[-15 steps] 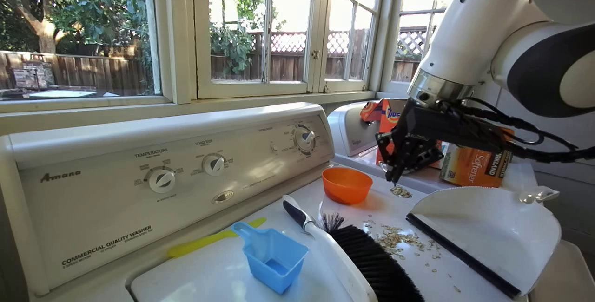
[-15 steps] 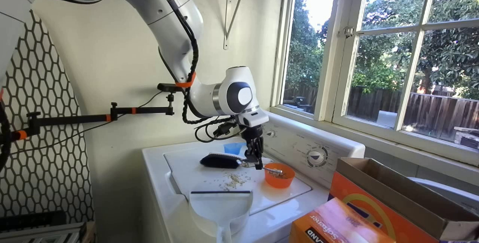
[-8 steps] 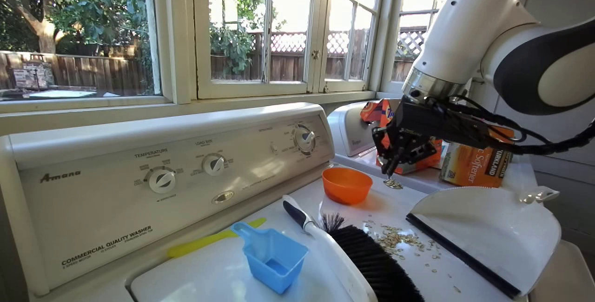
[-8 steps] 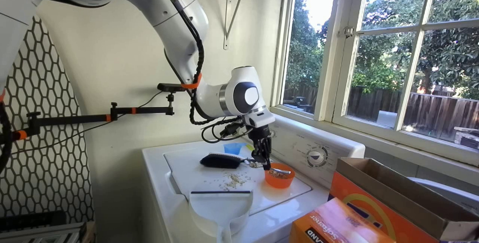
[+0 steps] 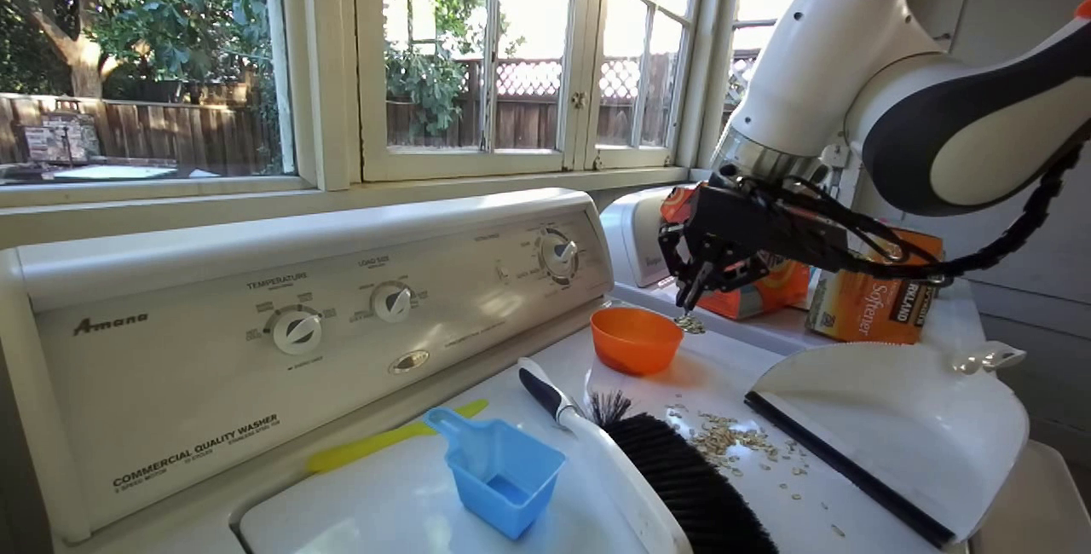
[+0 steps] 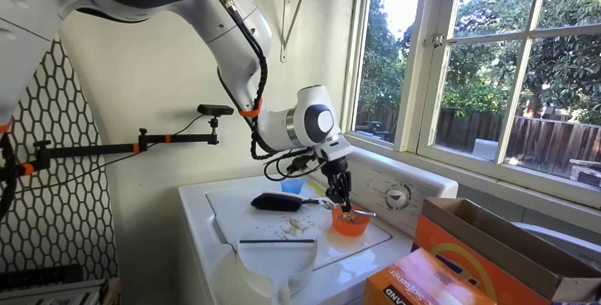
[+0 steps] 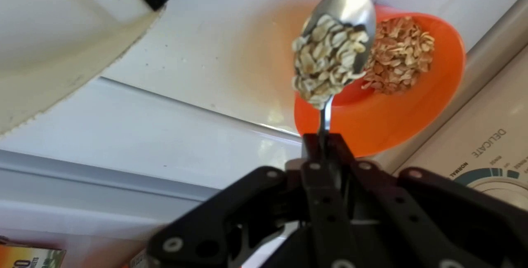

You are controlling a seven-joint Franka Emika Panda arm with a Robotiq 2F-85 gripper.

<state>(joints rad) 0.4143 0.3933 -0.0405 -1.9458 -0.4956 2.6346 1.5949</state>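
My gripper (image 7: pixel 324 142) is shut on a metal spoon (image 7: pixel 358 4), seen in the wrist view. The spoon carries a heap of oat flakes (image 7: pixel 326 59). The orange bowl (image 7: pixel 387 128) lies below the spoon and holds more oats (image 7: pixel 402 57). In an exterior view my gripper (image 5: pixel 689 302) is just beside and above the rim of the orange bowl (image 5: pixel 635 343), with the loaded oats (image 5: pixel 690 324) at its tip. In an exterior view my gripper (image 6: pixel 346 207) stands over the orange bowl (image 6: pixel 351 229), and the spoon's handle (image 6: pixel 365 213) sticks out past it.
Spilled oats (image 5: pixel 729 439) lie on the washer lid between a white dustpan (image 5: pixel 912 426) and a black brush (image 5: pixel 682 477). A blue scoop (image 5: pixel 507 473) and a yellow utensil (image 5: pixel 366 449) lie near the control panel (image 5: pixel 460 298). A detergent box (image 6: pixel 469 253) and softener box (image 6: pixel 418 279) stand beside.
My gripper has moved toward the orange bowl with the spoon, leftward in an exterior view and rightward in an exterior view. The oats remain on the spoon; the other things have not moved.
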